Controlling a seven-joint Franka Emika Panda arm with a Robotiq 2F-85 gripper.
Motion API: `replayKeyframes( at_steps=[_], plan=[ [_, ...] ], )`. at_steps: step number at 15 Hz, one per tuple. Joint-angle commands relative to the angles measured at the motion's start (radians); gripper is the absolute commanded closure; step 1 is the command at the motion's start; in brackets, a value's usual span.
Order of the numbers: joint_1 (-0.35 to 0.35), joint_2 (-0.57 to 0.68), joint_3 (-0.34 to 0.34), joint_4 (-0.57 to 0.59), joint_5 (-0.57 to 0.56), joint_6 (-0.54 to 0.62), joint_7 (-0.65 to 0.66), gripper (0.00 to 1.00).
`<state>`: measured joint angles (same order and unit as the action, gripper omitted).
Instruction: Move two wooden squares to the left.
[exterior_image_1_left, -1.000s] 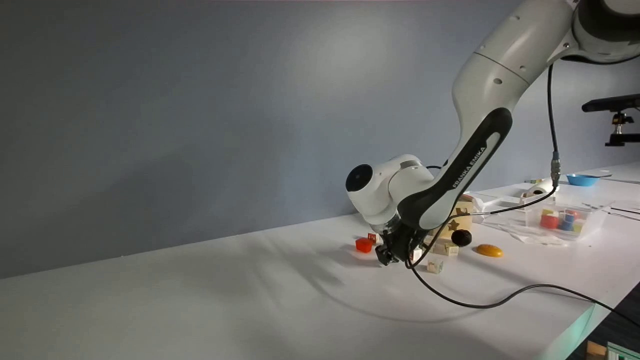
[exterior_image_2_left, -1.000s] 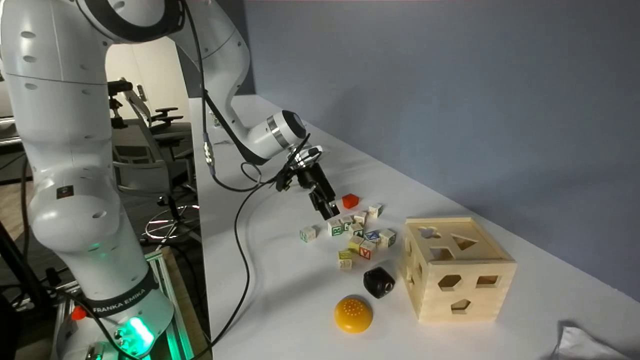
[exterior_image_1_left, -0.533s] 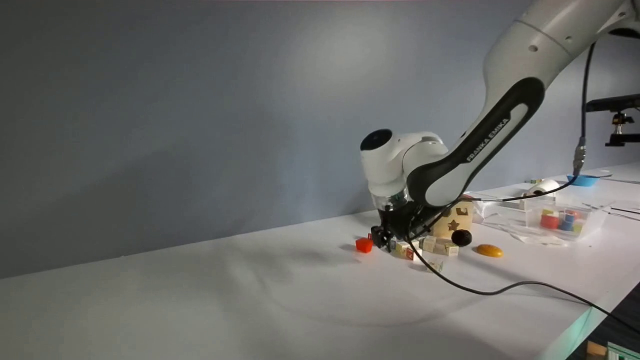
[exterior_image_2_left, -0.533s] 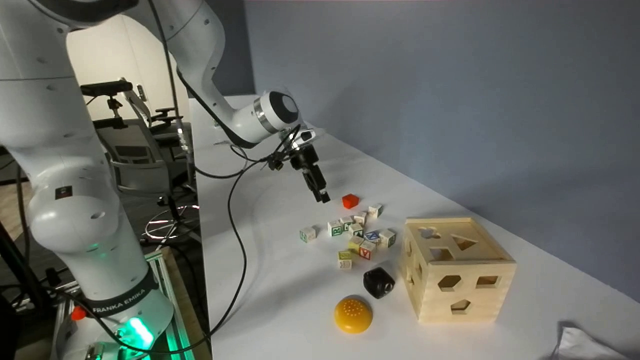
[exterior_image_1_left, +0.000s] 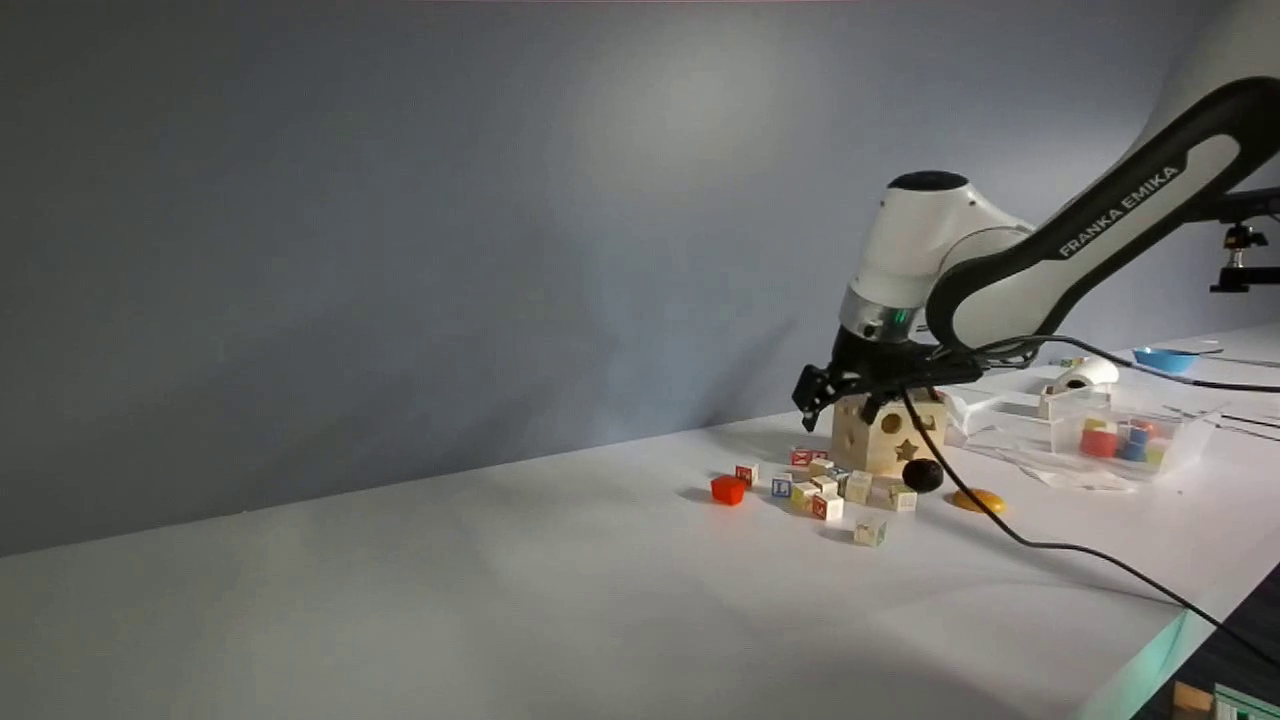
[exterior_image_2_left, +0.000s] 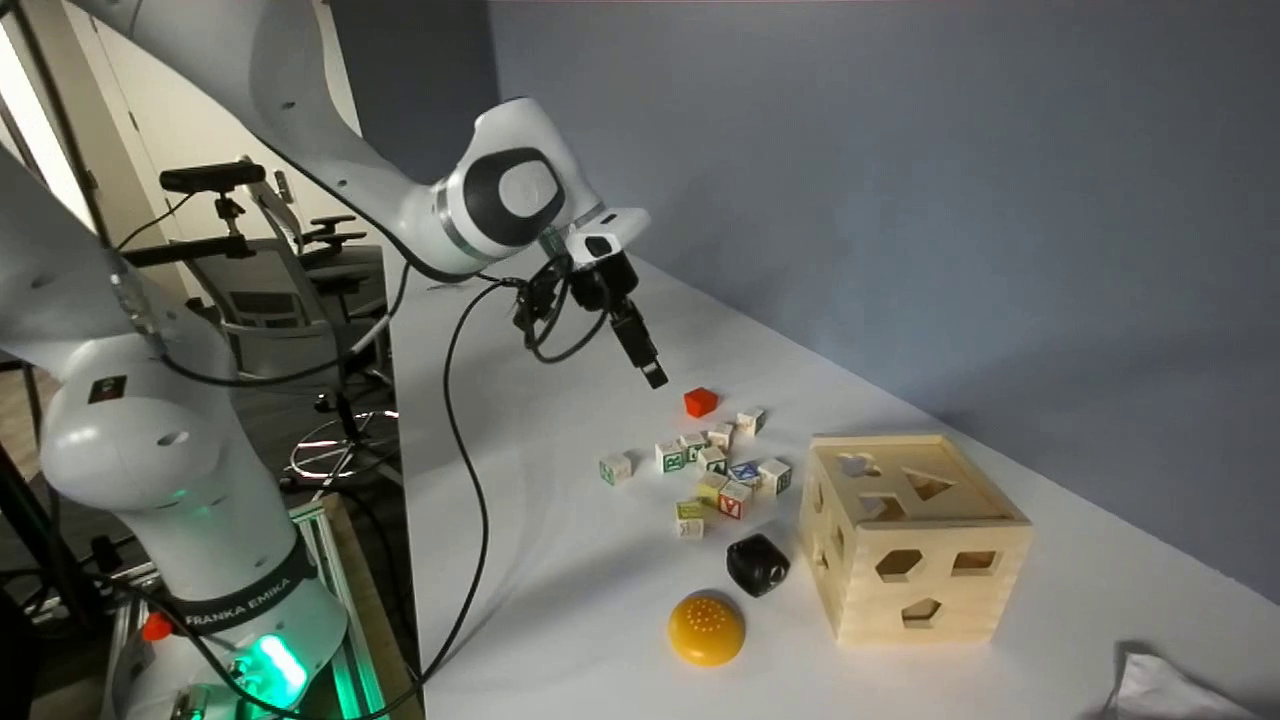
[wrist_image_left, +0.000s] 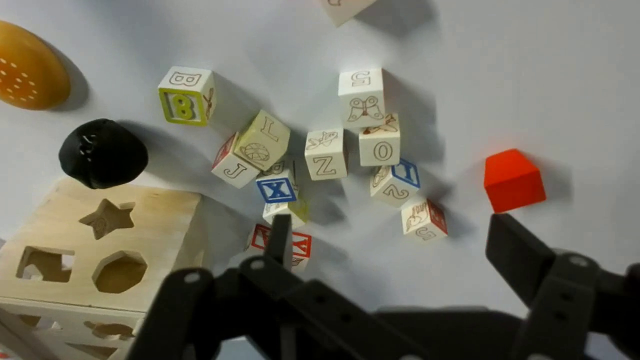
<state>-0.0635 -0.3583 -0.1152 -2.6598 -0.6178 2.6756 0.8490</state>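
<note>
The wooden squares are small pale letter blocks with printed or coloured faces. Several lie in a loose cluster, seen in the wrist view, such as the Z block, the butterfly block and the block with a red face. The cluster shows in both exterior views, with a red-faced block and a green-lettered block. One block lies apart. My gripper is open and empty, raised above the table; it also shows in both exterior views. Its left finger hides part of the Y block.
A red block lies beside the cluster. A black piece and an orange-yellow rounded piece lie near the wooden shape box. A clear bin stands farther along the table. A grey wall borders the table.
My arm has risen from low over the blocks and drawn back toward its base, coming above the shape box in an exterior view. The blocks have not visibly moved.
</note>
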Motion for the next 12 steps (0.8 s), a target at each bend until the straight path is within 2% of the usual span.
replayKeyframes(
  at_steps=[1, 2, 4, 5, 7, 8, 12],
  plan=[
    [0.099, -0.066, -0.254, -0.107, 0.197, 0.158, -0.273, 0.00],
    [0.160, -0.080, -0.333, -0.116, 0.275, 0.145, -0.357, 0.00],
    [0.301, -0.103, -0.505, -0.083, 0.415, 0.050, -0.526, 0.00],
    [0.335, -0.133, -0.565, -0.068, 0.467, -0.029, -0.609, 0.00],
    [0.387, -0.127, -0.632, -0.004, 0.537, -0.182, -0.702, 0.00],
    [0.293, -0.082, -0.532, 0.025, 0.667, -0.239, -0.809, 0.00],
    [0.194, 0.028, -0.447, 0.146, 0.817, -0.403, -0.921, 0.00]
  ],
)
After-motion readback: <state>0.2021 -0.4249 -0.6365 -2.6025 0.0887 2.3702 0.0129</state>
